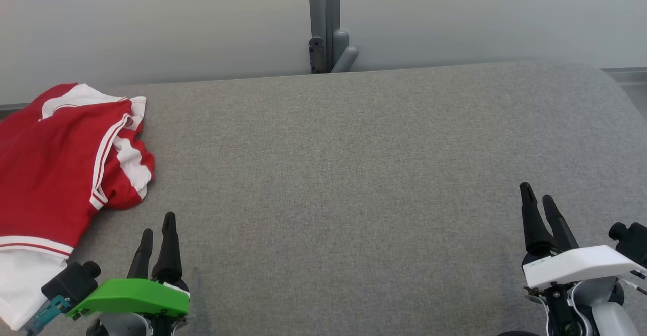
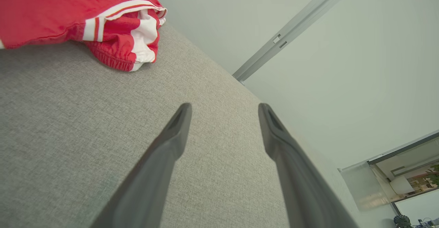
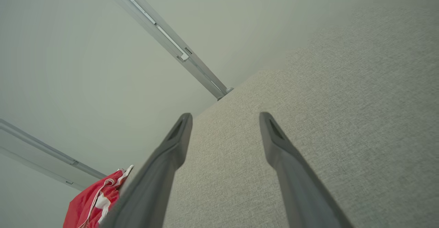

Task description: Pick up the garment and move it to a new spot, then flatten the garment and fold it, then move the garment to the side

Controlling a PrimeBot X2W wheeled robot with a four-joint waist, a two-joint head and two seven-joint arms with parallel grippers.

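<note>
A crumpled red garment (image 1: 55, 174) with white stripes lies along the left side of the grey fabric tabletop (image 1: 354, 174). It reaches from the far-left corner down toward the near edge and runs out of the head view on the left, so the tabletop's left edge cannot be seen. Just beside its near white part is the left gripper (image 1: 157, 224), by the near edge. Its jaws are spread wide with only bare fabric between them, and they are apart from the garment's striped hem.

From there the tabletop is open cloth across its whole middle, back to the straight far edge. A grey post (image 1: 324, 22) stands there against the pale wall (image 1: 151, 22).

The right gripper (image 1: 536, 192) sits near the near-right corner, jaws likewise wide apart and holding nothing. Beyond it the far-right corner is rounded.
</note>
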